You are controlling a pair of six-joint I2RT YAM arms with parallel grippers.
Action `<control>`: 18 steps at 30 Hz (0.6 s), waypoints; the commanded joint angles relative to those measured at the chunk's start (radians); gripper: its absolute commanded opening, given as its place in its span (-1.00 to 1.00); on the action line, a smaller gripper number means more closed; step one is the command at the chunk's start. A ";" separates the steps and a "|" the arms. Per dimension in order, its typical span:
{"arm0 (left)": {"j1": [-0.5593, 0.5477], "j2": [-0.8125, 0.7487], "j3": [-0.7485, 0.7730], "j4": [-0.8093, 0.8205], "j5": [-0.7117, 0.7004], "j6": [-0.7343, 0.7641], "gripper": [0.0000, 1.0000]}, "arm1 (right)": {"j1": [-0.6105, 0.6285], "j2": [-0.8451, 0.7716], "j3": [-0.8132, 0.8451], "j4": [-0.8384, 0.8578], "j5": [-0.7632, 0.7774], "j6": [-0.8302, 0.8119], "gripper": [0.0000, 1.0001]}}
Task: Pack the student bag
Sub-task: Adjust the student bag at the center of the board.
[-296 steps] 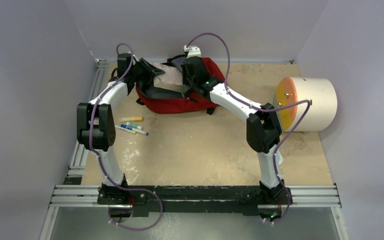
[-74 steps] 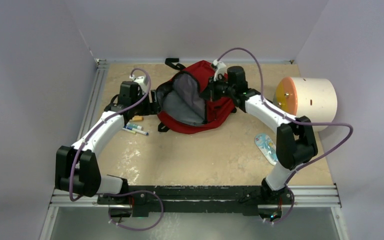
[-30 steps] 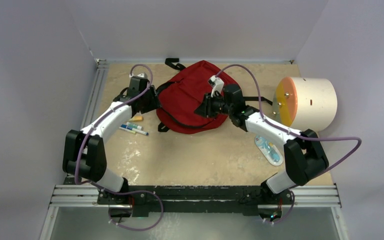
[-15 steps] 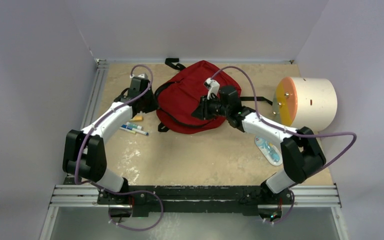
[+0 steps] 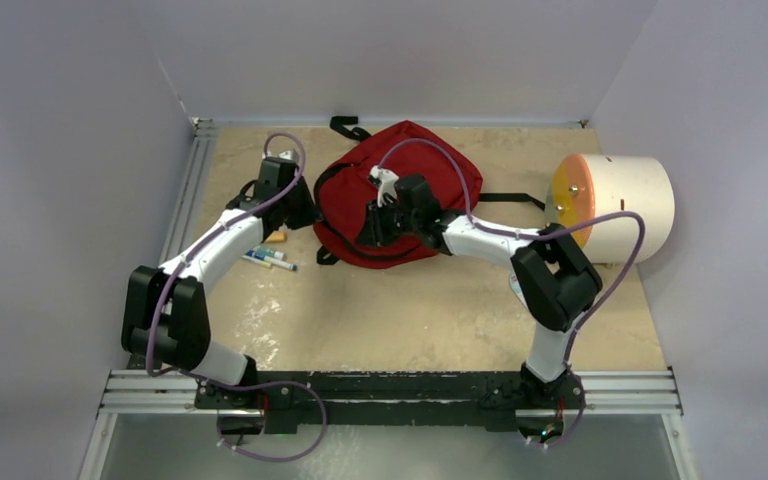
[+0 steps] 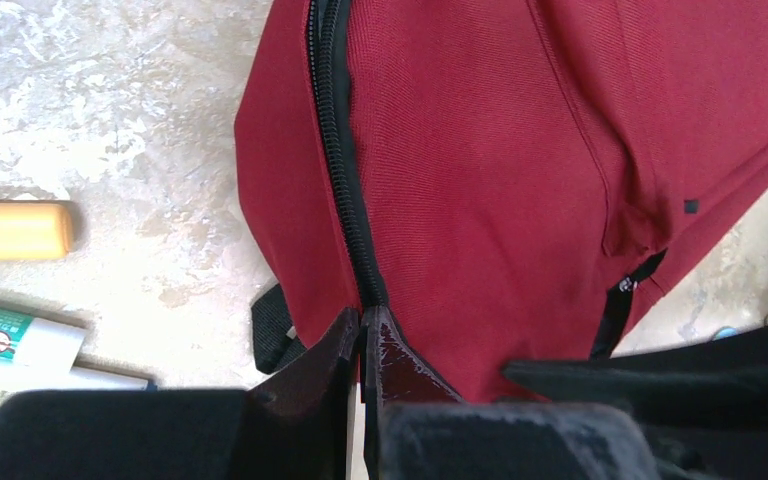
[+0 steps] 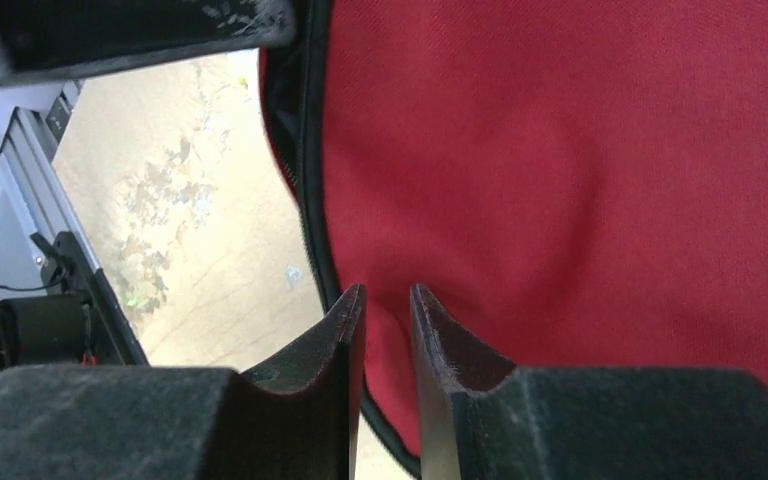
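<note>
Left fingers (image 6: 332, 352) clenched at zipper (image 6: 345, 200) of student bag (image 6: 480, 150) | right fingers (image 7: 445, 345) slightly parted (nothing between), arm stretched over bag

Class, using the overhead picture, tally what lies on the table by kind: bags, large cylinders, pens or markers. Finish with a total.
Bags: 1 (red backpack)
Large cylinders: 1 (cream cylinder)
Pens or markers: 3 (orange-yellow marker, two white pens)
Total: 5
</note>
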 commanded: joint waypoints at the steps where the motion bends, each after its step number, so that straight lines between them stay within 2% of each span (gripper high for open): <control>1: -0.005 -0.056 -0.005 0.039 0.067 0.015 -1.00 | 0.003 0.068 0.093 0.019 0.045 0.001 -0.50; 10: -0.005 -0.098 0.010 0.029 0.094 0.024 -1.00 | 0.005 0.293 0.275 -0.027 0.145 0.021 -0.52; 18: -0.005 -0.116 0.022 0.009 0.109 0.031 -1.00 | 0.005 0.312 0.321 -0.068 0.197 0.025 -0.51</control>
